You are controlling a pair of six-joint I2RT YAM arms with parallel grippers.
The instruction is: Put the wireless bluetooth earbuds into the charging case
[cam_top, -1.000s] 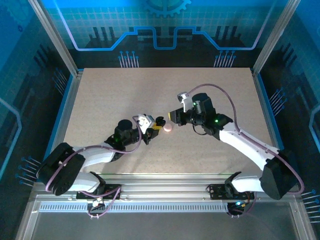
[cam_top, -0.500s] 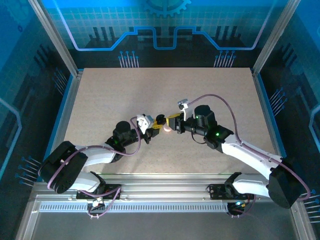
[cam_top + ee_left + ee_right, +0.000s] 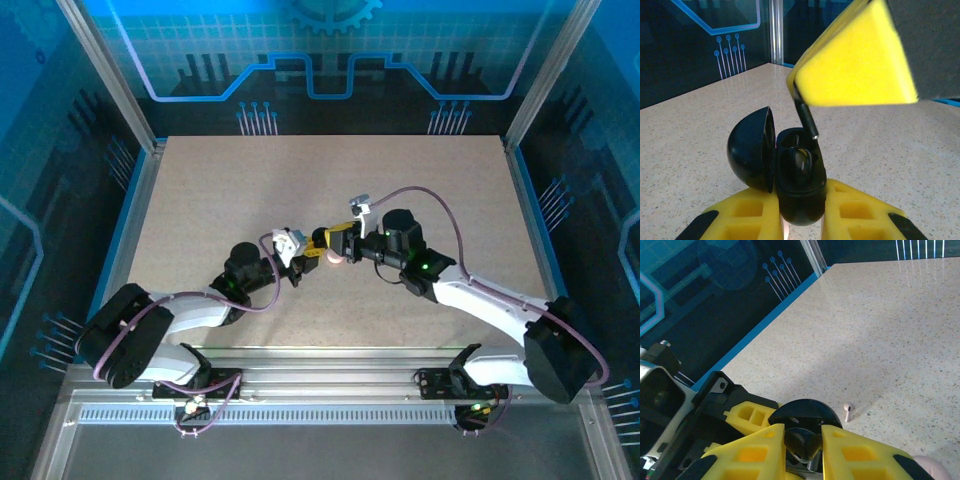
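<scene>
The speckled beige table (image 3: 200, 200) is carrying both arms' work near its middle, where the two wrists are meeting tip to tip. The left gripper (image 3: 800, 207) is clamping a glossy black charging case (image 3: 797, 172) between its yellow fingers (image 3: 747, 215), holding it upright well above the tabletop. The case's domed lid (image 3: 752, 150) is standing swung open to the left in the left wrist view, baring the dark hollow inside.

The right gripper (image 3: 802, 445) is hanging directly over that case, its fingers pinching a dark earbud. In the left wrist view the earbud's slim black stem (image 3: 807, 119), tipped with metal, is sticking out from under one yellow pad (image 3: 855, 65) and pointing down at the rim of the hollow, close to it; whether it is touching cannot be told.

A pale pink round case (image 3: 335, 258) is lying on the table just beside the two grippers. A tiny pink earbud (image 3: 848, 411) is lying loose on the table near the black lid, apart from both cases.
</scene>
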